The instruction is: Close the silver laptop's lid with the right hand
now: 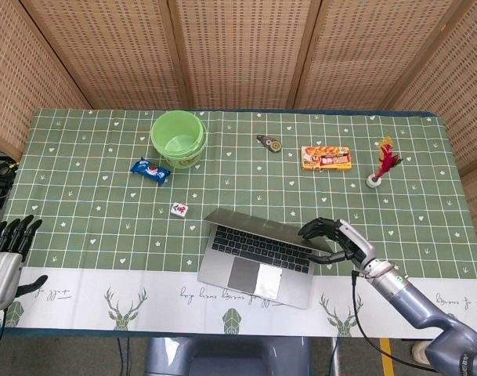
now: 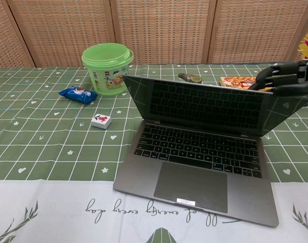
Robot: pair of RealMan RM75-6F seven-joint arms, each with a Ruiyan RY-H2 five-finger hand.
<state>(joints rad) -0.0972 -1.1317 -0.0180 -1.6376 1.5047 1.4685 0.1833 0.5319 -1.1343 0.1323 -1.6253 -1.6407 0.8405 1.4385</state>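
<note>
A silver laptop [image 1: 258, 254] sits near the front edge of the surface [image 1: 89, 196], lid half lowered. The right hand [image 1: 329, 238] grips the lid's right corner (thumb underneath). Closing is midway; next it should probably press the lid flat and let go.
</note>
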